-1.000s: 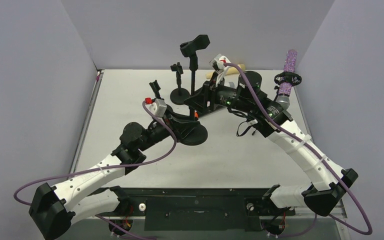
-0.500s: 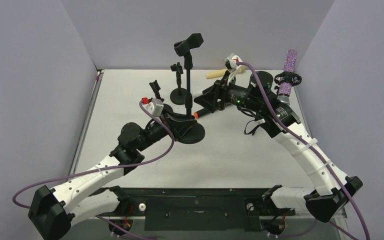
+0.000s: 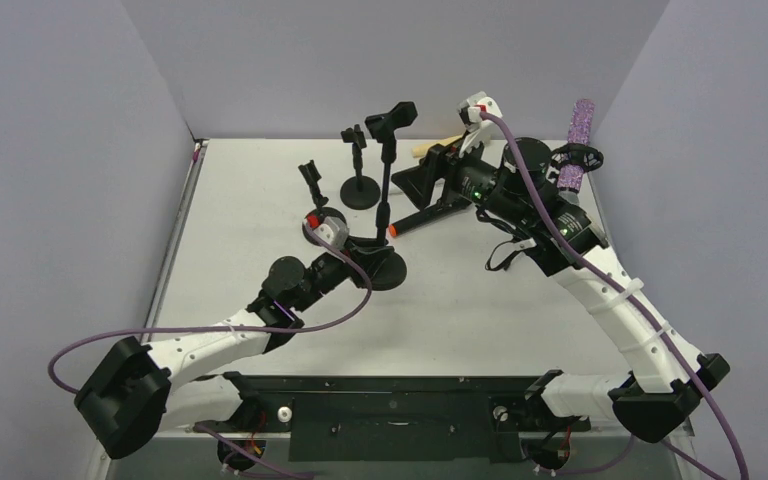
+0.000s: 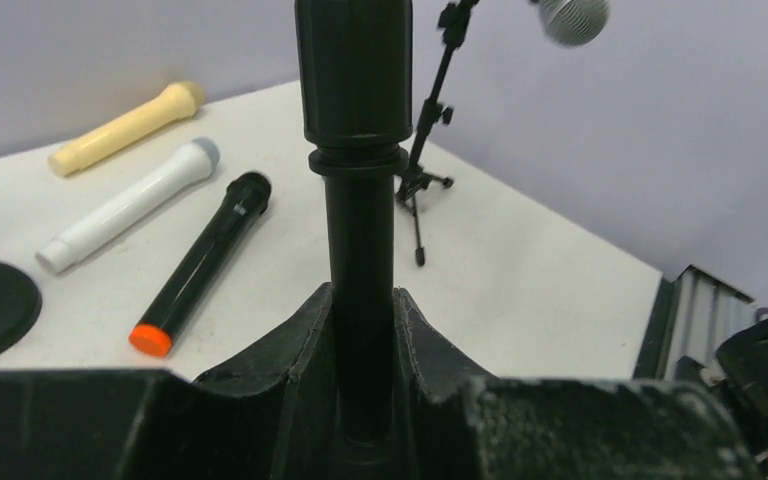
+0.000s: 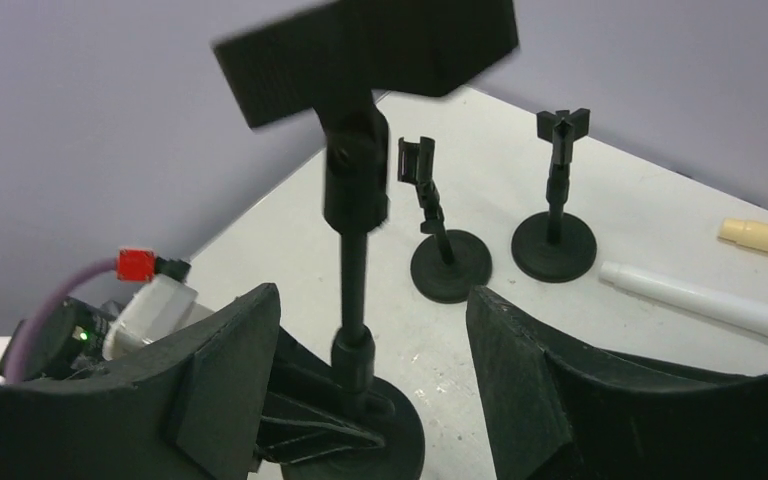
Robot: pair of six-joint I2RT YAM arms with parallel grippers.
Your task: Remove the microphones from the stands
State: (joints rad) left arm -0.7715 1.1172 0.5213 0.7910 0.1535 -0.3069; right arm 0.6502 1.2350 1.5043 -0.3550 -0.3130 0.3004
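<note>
A tall black stand (image 3: 384, 195) has an empty clip (image 3: 392, 116) on top and a round base (image 3: 388, 268). My left gripper (image 3: 363, 256) is shut on the pole (image 4: 360, 250) just above the base. A black microphone with an orange end (image 3: 426, 217) lies on the table behind the stand; it also shows in the left wrist view (image 4: 203, 262). My right gripper (image 3: 417, 184) is open and empty above that microphone. In the right wrist view its open jaws (image 5: 372, 300) frame the pole (image 5: 354, 262) and clip (image 5: 370, 48) from a distance.
Two short black stands (image 3: 361, 188) (image 3: 311, 180) stand at the back. A white microphone (image 4: 130, 205) and a beige one (image 4: 125, 128) lie behind the black one. A purple glitter microphone (image 3: 578, 140) sits in a shock mount on a tripod at the right wall.
My right gripper has risen and drawn back to the right, away from the stand. My left arm has moved down, and the stand's clip now sits lower in the view.
</note>
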